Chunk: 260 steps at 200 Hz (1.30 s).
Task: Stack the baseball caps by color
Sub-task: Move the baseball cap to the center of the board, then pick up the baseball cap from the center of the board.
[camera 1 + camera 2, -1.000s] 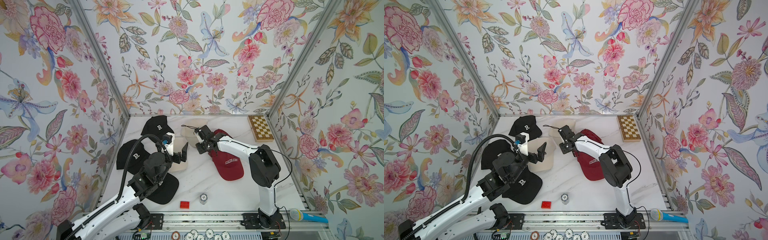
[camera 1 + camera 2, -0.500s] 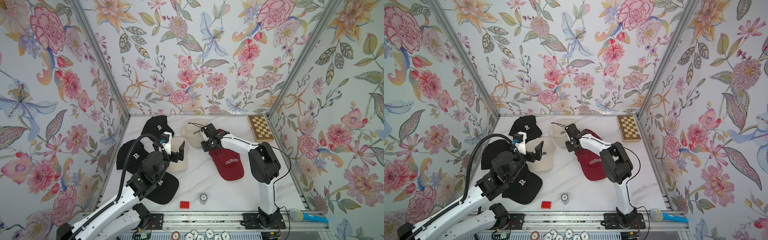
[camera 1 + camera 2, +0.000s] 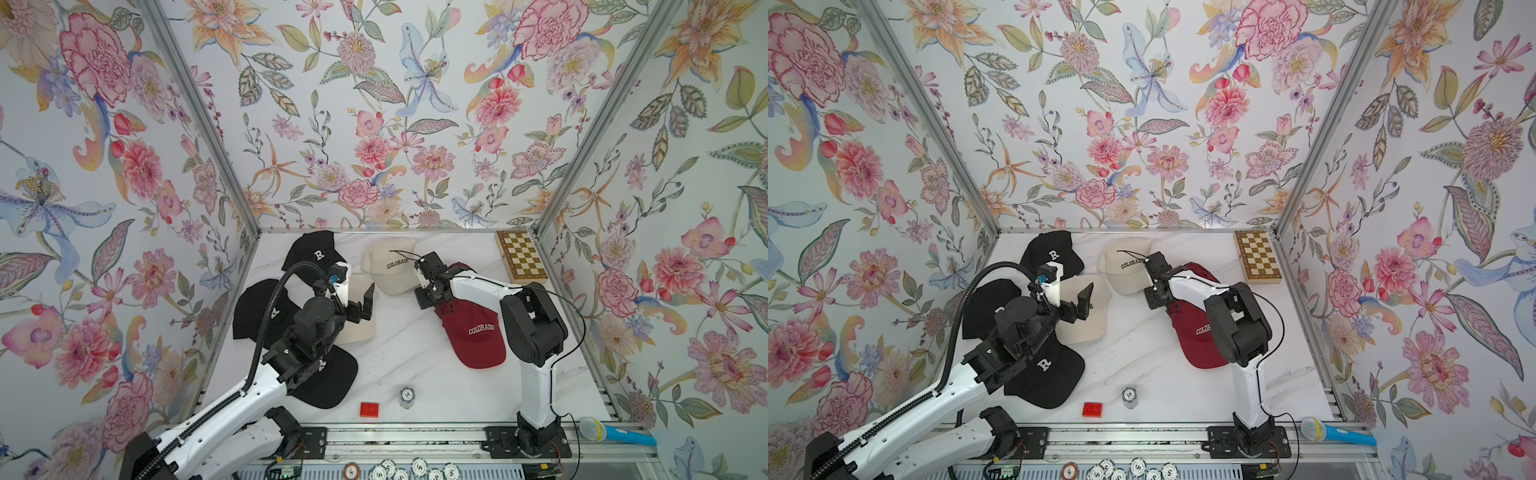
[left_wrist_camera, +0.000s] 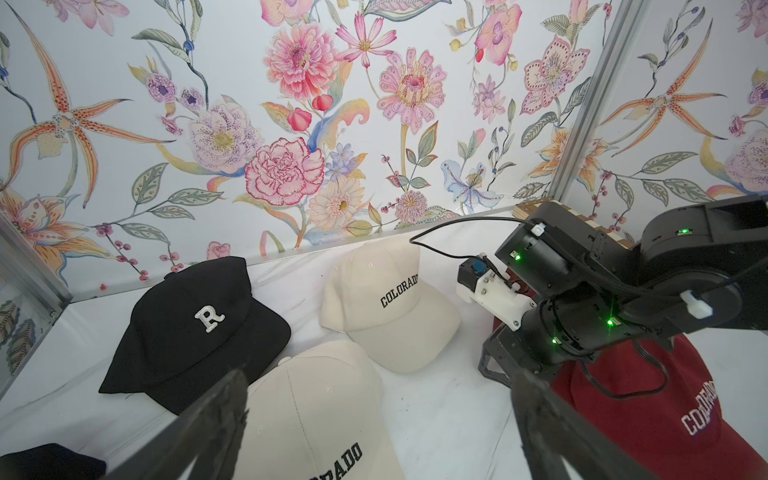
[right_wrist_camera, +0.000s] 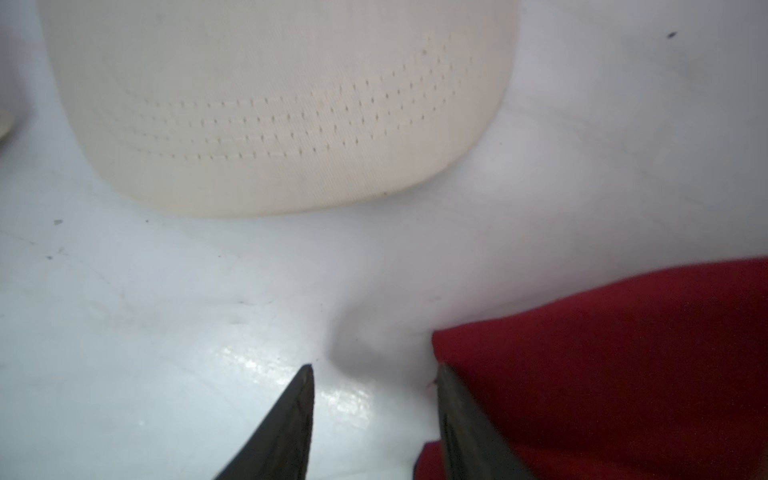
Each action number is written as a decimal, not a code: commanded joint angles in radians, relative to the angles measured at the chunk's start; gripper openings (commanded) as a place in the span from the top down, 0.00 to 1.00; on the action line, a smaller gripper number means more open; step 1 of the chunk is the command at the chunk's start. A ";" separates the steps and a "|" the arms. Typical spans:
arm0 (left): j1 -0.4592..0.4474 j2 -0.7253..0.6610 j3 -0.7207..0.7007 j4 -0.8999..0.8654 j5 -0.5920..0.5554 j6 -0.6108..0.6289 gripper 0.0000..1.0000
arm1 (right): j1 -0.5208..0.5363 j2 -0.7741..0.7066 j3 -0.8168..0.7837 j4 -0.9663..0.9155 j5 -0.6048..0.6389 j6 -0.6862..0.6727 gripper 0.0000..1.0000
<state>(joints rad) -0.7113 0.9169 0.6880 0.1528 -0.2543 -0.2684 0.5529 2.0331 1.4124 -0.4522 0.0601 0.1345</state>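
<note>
The left jaws are wide apart and hold nothing. They hang just over a cream cap (image 4: 316,415), and it shows between them in the left wrist view. Past these jaws lies a second cream cap (image 3: 390,266) with black letters; next to it is a far black cap (image 3: 313,253) with a white R. Two more sit back behind the left jaws, partly under the arm: a wall-side black cap (image 3: 253,307) and a near black cap (image 3: 332,374). The right jaws are partly apart, low over the table (image 5: 166,311) — bare table and a bit of the maroon cap show between them. One fingertip (image 5: 465,424) is right at the edge of the maroon cap (image 5: 623,353); the second cream cap's brim lies just ahead, not touching.
</note>
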 commanded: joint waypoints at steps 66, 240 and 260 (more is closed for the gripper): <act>0.011 0.058 0.053 0.059 0.050 0.008 0.00 | -0.025 -0.135 -0.053 0.009 -0.046 -0.022 0.33; 0.012 0.075 0.024 -0.151 -0.056 -0.256 0.00 | 0.051 -0.342 0.102 -0.135 -0.103 0.069 0.14; 0.013 0.120 0.044 -0.197 -0.068 -0.284 0.00 | 0.053 -0.374 0.078 -0.137 -0.103 0.082 0.06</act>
<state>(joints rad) -0.7074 0.9909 0.7200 0.0414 -0.2874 -0.4808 0.6010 1.7073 1.5162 -0.5571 -0.0353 0.1860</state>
